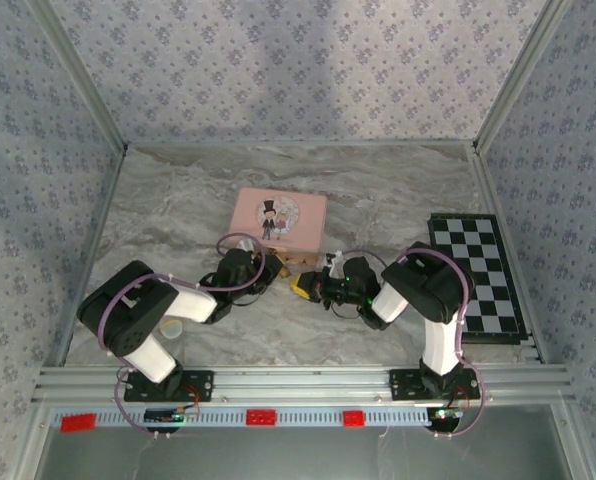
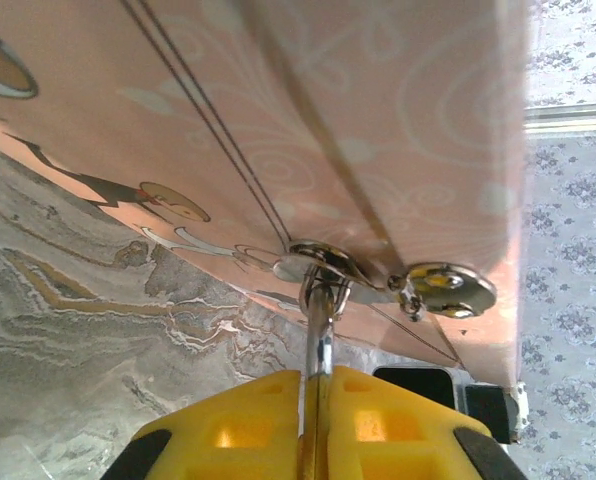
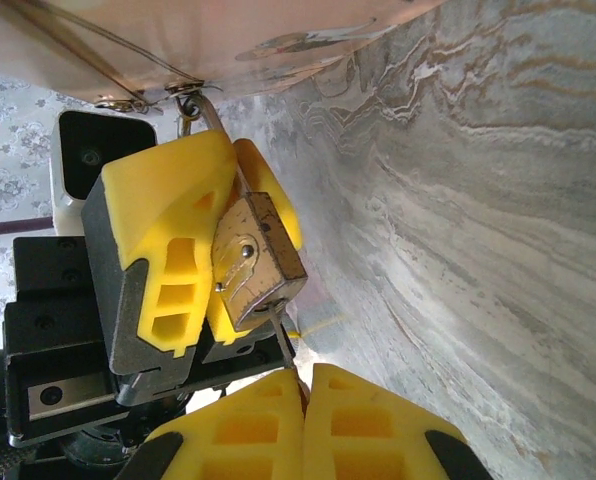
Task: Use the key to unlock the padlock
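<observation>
R side first: my right claw [image 3: 300,388] is pinched together on the key [image 3: 281,342], a thin silver sliver sticking out past the pads, tip up against the lower edge of the padlock [image 3: 258,262]. Can't tell if it's actually seated in the keyhole.

My left claw [image 2: 318,390] is clamped on the padlock, pads either side of the shackle. The shackle [image 2: 319,325] runs up thru the clasp [image 2: 323,265] on the pink tin [image 2: 378,120]. So the lock hangs at the tin's front edge, low by the tabletop [image 3: 498,250], btwn both claws.

Risks imo:
- Key grip is tiny. Any twist w/ the tip misaligned → key pivots in the pads or drops.
- Torque goes into the clasp too, so the tin could slide or tip.
- Claws are nearly touching; could collide if I rotate much.
</observation>
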Controlling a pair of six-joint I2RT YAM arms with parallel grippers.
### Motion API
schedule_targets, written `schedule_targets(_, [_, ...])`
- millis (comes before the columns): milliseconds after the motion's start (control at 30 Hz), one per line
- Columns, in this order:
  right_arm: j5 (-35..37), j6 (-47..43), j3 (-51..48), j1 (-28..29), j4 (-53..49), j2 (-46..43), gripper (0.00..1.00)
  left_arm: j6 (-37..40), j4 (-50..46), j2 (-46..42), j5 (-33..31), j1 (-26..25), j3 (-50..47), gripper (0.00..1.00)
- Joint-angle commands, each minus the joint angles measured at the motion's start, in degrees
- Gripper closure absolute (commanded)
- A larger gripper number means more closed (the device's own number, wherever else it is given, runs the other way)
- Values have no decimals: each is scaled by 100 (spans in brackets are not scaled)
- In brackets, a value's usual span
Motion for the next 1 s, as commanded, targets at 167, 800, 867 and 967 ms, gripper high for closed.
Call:
schedule_targets(167, [181, 146, 15, -59, 380, -17, 100, -177, 311, -255, 339, -158, -113, 100])
schedule_targets(800, [12, 447, 24, -241, 379, 59, 100, -151, 609, -337, 380, -158, -70, 100])
schedule_targets(867, [16, 487, 37, -243, 379, 61, 100, -147, 673, -337, 391, -156, -70, 100])
schedule_targets(967, [32, 524, 60, -224, 379, 44, 100, -159, 712, -330, 408, -155, -46, 100])
